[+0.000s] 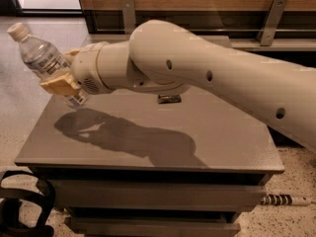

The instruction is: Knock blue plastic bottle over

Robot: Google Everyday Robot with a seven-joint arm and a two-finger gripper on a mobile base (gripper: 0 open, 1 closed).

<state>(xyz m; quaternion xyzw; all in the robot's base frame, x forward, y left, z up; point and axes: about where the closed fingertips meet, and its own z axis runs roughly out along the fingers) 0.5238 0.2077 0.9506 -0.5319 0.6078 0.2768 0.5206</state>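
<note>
The blue plastic bottle (38, 55) is clear with a white cap (19, 30) and a pale label. It leans sharply to the upper left over the table's left edge, with its base near the tabletop. My gripper (58, 69) sits around the bottle's lower half, one tan finger (58, 85) under it and one above it. The cream arm (197, 78) reaches in from the right across the table.
The grey table (148, 147) has drawers below its front edge. A soda can (169, 98) is hidden behind the arm. A wooden wall with metal brackets (269, 21) runs along the back. A black object (19, 206) stands on the floor at the lower left.
</note>
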